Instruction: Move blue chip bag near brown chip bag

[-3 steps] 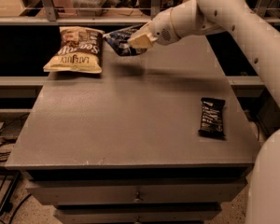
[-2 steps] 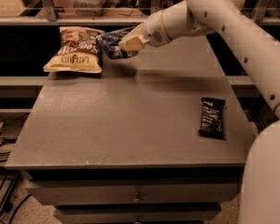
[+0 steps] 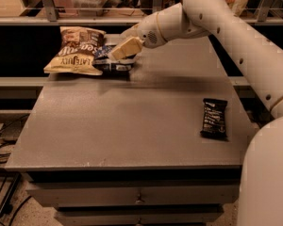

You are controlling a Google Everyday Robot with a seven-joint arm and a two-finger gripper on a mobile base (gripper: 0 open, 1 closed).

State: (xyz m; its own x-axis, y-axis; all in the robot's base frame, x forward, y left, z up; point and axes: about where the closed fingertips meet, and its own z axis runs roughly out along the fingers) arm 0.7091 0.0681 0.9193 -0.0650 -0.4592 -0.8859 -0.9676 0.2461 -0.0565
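The fingers (image 3: 128, 45) of the gripper (image 3: 118, 55) are pale tan and drawn close together. They pinch the upper far edge of the blue chip bag (image 3: 115, 66), with the tips pointing down and to the left.

The blue chip bag sits at the far left part of the table (image 3: 132, 126), low on the surface, with a dark shadow along its near edge. Its long axis runs roughly left to right, along the far edge of the table. Its left end points toward the brown chip bag (image 3: 74, 54), and its right end lies under the gripper. The lettering on it is too small to read.

The left end of the blue bag meets the right edge of the brown chip bag, and whether they overlap there cannot be told. The brown bag lies flat just to the left, its long axis running from near to far and tilted slightly, with white lettering across it.

The white arm (image 3: 226, 22) reaches in from the right, across the far side of the table.

A small black wrapped bar (image 3: 213, 118) lies well apart from both bags on the right side of the table, its long axis running near to far.

Cables (image 3: 1, 145) lie on the floor to the left of the table.
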